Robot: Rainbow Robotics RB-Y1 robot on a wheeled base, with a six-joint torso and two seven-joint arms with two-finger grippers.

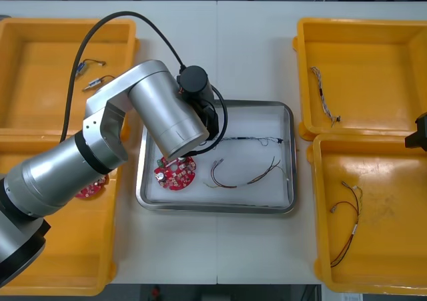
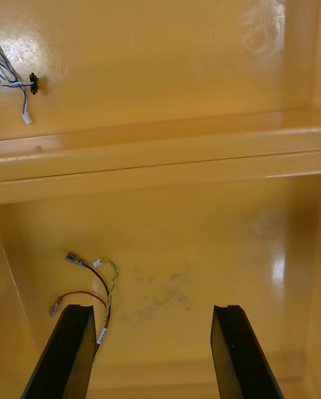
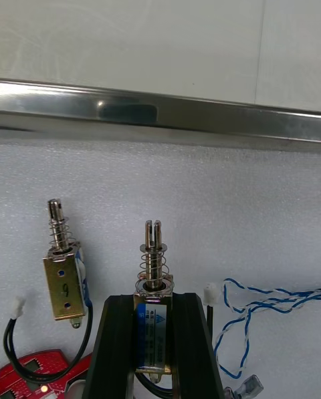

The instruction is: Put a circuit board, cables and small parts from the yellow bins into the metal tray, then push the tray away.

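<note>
The small metal part with a spring at its tip (image 3: 153, 285) sits between your left jaws, which are closed on its body, low over the white lining at the 11 o'clock side of the shiny metal tray (image 1: 291, 154). Set it down on the lining before you release it, and open only a little. A second small metal part (image 3: 63, 279) lies just beside the jaws. The round red circuit board (image 1: 175, 173) is at 7 o'clock, and the twisted blue and white cable (image 3: 267, 302) lies near on the other side. Your right jaws hang wide open and empty over the near yellow bin (image 1: 380, 261) at 4 o'clock.
</note>
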